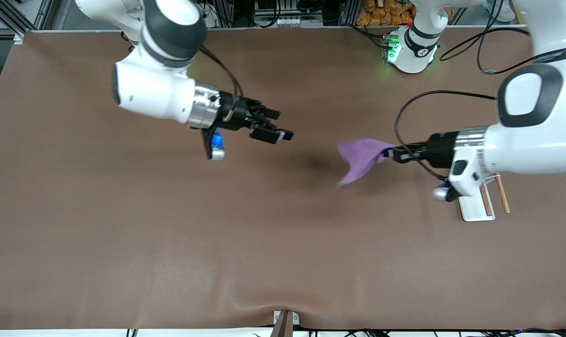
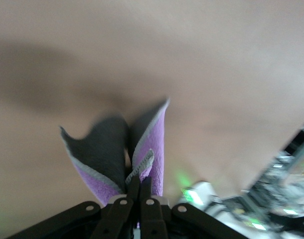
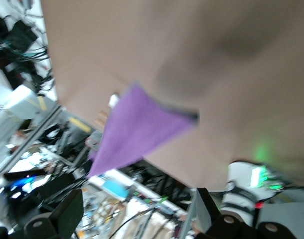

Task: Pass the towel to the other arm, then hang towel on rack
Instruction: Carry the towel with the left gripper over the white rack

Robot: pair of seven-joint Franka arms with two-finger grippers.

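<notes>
The purple towel (image 1: pixel 360 158) hangs in the air over the middle of the table, pinched at one corner by my left gripper (image 1: pixel 391 153), which is shut on it. In the left wrist view the towel (image 2: pixel 153 144) shows its dark grey reverse and its purple face, folded between the closed fingers (image 2: pixel 142 186). My right gripper (image 1: pixel 275 126) is open and holds nothing, up over the table toward the right arm's end, apart from the towel. From the right wrist view the towel (image 3: pixel 137 127) is seen farther off. The rack (image 1: pixel 484 201) stands under the left arm's wrist, partly hidden.
The brown mat (image 1: pixel 170 234) covers the whole table. The left arm's base (image 1: pixel 411 47) with a green light stands at the table's edge farthest from the front camera. Black cables (image 1: pixel 451 93) loop near the left arm.
</notes>
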